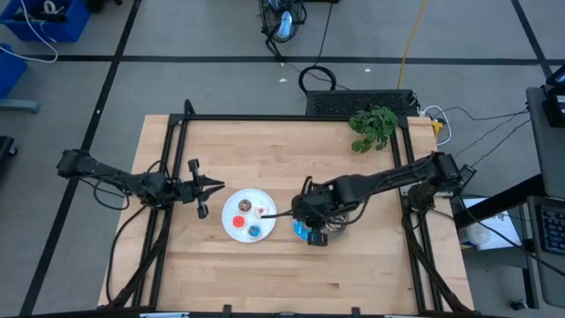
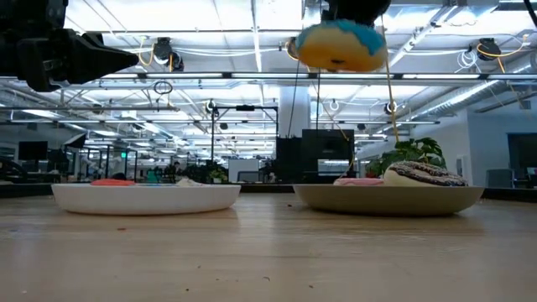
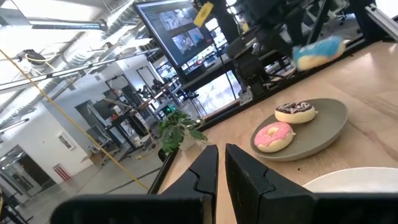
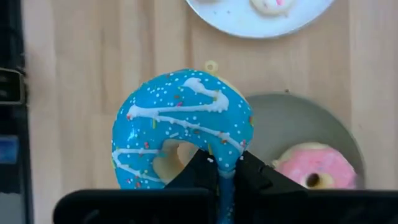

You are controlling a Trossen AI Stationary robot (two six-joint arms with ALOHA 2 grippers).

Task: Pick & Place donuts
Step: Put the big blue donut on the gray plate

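Observation:
My right gripper (image 4: pixel 229 177) is shut on the blue iced donut (image 4: pixel 180 118) and holds it high above the table, over the left part of the grey plate; the donut also shows in the low view (image 2: pixel 340 46). The grey plate (image 2: pixel 390 200) carries the pink donut (image 2: pixel 357 180) and the brown sprinkled donut (image 2: pixel 424 174). The white plate (image 1: pixel 231 215) carries several tiny donuts, among them a red one (image 1: pixel 243 206) and a light blue one (image 1: pixel 254 231). My left gripper (image 3: pixel 222 168) is shut and empty, in the air left of the white plate. My right gripper pinches the blue donut's ring at one side (image 4: pixel 225 155). One finger (image 4: pixel 202 169) stands in the hole and the other (image 4: pixel 252 171) outside the ring. The fingers come from above, pointing down. The donut hangs lifted clear of the table, roughly level, icing up.
A green plant (image 1: pixel 372 125) stands at the table's far right corner. Bare wood lies along the near side of the table (image 1: pixel 291 274). The right arm (image 1: pixel 388 181) reaches across the grey plate in the high view.

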